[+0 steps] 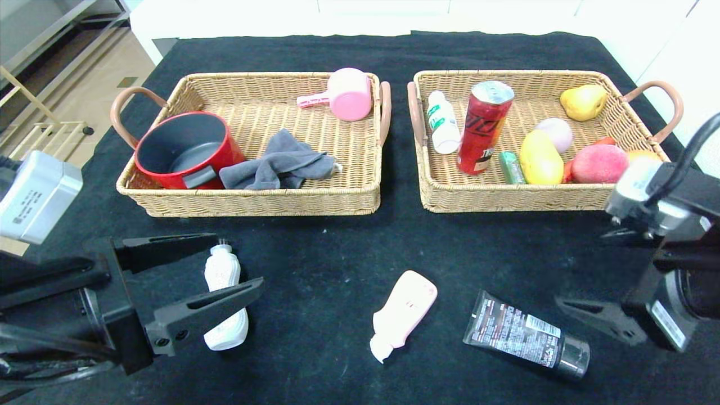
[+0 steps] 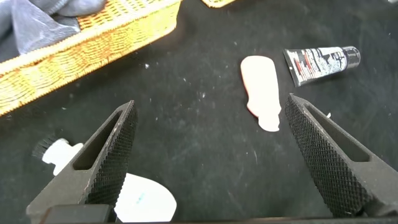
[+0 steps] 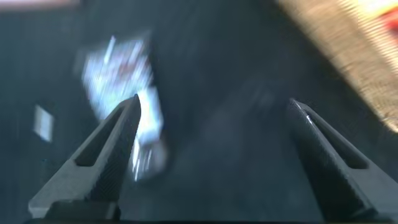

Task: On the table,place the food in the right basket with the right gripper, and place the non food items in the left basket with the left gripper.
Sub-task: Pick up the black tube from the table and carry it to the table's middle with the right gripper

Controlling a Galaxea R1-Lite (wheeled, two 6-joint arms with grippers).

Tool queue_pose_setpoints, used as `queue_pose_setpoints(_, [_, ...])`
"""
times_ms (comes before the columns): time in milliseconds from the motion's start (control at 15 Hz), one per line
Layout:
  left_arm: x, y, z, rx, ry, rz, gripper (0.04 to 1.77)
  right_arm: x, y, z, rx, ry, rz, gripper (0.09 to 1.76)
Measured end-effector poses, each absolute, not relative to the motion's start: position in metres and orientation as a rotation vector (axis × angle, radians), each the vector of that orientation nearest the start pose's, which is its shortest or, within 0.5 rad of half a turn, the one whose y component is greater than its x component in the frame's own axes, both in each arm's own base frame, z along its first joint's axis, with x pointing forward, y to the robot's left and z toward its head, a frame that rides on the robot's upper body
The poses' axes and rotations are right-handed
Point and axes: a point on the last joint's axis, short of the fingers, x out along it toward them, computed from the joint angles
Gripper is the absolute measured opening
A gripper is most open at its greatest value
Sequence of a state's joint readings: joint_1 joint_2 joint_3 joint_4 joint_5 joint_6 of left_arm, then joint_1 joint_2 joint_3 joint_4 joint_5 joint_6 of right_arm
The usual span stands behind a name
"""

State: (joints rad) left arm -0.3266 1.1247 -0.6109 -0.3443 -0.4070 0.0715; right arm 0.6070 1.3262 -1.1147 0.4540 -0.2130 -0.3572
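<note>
Bright even overhead light; right wrist view motion-blurred

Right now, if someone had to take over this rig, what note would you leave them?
Left gripper: jaws open, low over the table, one finger over the white curvy bottle, nothing held.
Right gripper: jaws open, empty, at the table's right edge in front of the right basket.
Done: white bottle, red can and peach are in the right basket.
Left: white curvy bottle, pink squeeze tube and dark tube lie on the table; all go into the left basket.
</note>
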Motion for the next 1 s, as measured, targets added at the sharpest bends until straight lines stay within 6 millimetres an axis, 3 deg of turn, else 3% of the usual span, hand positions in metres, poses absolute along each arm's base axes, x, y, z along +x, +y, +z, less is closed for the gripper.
queue_pose_setpoints(267, [0.15, -0.06, 0.231, 0.061, 0.16, -0.739, 1.72, 0.141, 0.11, 0.267, -0.803, 0.655, 0.614, 1.7])
queue_pose_setpoints(1000, [0.15, -0.06, 0.232, 0.068, 0.156, -0.74, 1.72, 0.161, 0.146, 0.23, -0.978, 0.791, 0.598, 1.7])
